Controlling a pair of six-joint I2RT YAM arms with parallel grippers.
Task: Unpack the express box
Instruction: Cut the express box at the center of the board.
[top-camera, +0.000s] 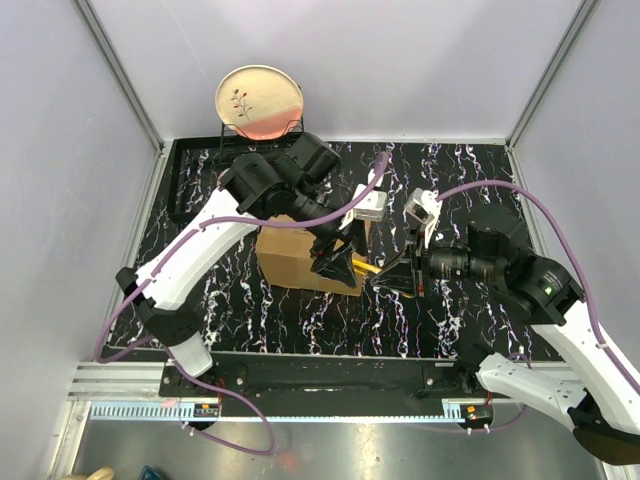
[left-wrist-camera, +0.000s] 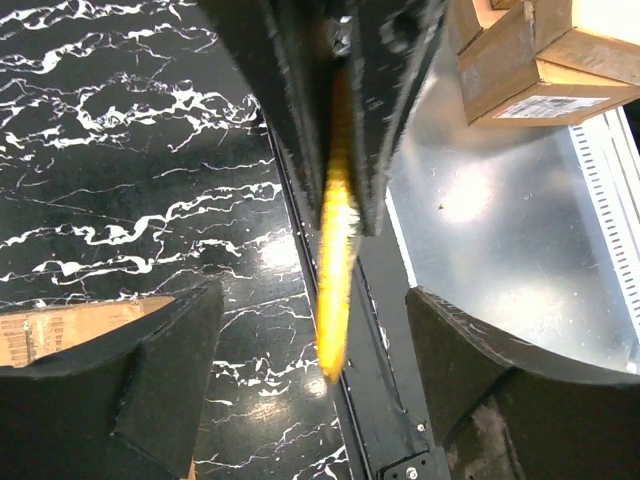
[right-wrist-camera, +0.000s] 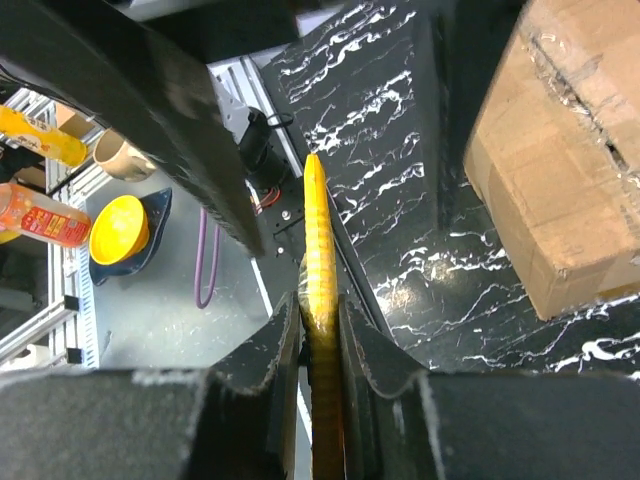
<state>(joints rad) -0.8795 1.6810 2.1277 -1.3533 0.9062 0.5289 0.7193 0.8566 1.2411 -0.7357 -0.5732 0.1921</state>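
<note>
1. Cannot name the thin yellow thing (right-wrist-camera: 318, 230). Seen edge-on in both wrist views as a narrow ribbed band, with one end lost between fingers.
2. Only part of the cardboard box (top-camera: 288, 256) on show from above, its far side and top covered by the left arm (top-camera: 200, 250). Flaps unreadable there. From the right wrist, just one corner and a rough dark seam along the top, the rest cut off by the frame.
3. Box position: flat on the black marbled table (top-camera: 250, 320), around mid-table, just left of both grippers.
4. Left arm reaching out over the box from the left, wrist bent down past the box's near right corner. Left gripper (left-wrist-camera: 315, 295) spread wide, one finger on each side of the yellow thing and clear of it on both sides.
5. Right arm (top-camera: 545, 285) stretched leftward, well above the table and roughly level. Right gripper (right-wrist-camera: 320, 310) clamped tight on the yellow thing, fingers pressed to its flat sides, free end poking in between the left fingers.
6. Yellow thing just beside the box. Gap of bare table between them in the right wrist view.
7. Off the table and soft in focus: more cartons (left-wrist-camera: 540, 60) and a yellow bowl (right-wrist-camera: 120, 228).
8. Behind the table's far edge, a plate (top-camera: 259, 100) upright on a rack.
</note>
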